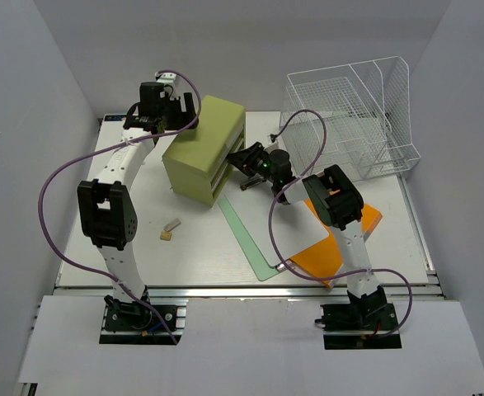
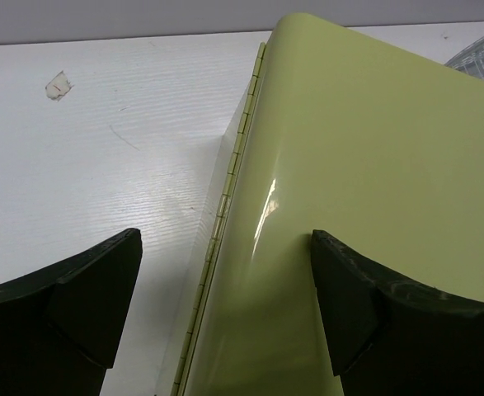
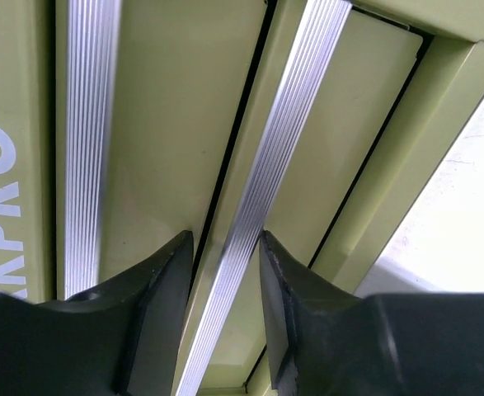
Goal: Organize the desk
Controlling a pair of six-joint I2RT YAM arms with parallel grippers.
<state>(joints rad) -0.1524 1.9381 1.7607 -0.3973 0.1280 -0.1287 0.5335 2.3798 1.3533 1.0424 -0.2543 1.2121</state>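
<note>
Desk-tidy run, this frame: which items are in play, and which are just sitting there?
In play:
desk
olive-green drawer box
silver drawer handle, pinched by the right hand
left hand, open over the box top

Lying about:
white wire tray rack
orange folder
pale green sheet
small tan piece near the left arm

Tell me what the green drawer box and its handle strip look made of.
The drawer box: likely painted sheet metal, glossy olive-green, with a sharp reflection and a long hinge. The handle strip: seemingly aluminium, silver with fine lengthwise ribs.
</note>
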